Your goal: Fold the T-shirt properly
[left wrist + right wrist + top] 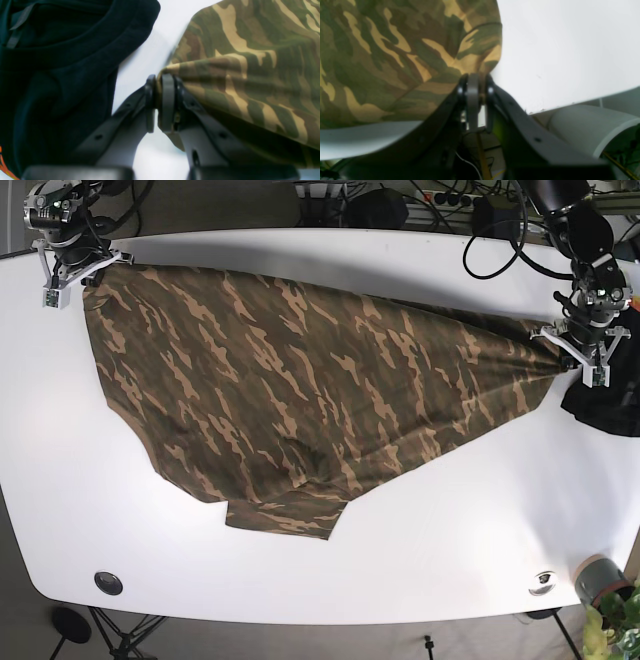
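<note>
A camouflage T-shirt (300, 390) lies stretched across the white table (420, 560), pulled taut between two corners. My left gripper (572, 352) at the right edge is shut on one corner of the T-shirt (225, 75); in the left wrist view the cloth is pinched between its pads (168, 100). My right gripper (85, 268) at the far left corner is shut on another corner of the T-shirt (395, 62), with fabric bunched at the fingertips (472, 97). A sleeve (285, 515) points toward the near edge.
A dark navy garment (605, 395) lies heaped at the table's right edge, right beside my left gripper, and fills the left of the left wrist view (62, 75). Cables (490, 230) run along the far edge. A grey cup (597, 578) stands at the near right corner.
</note>
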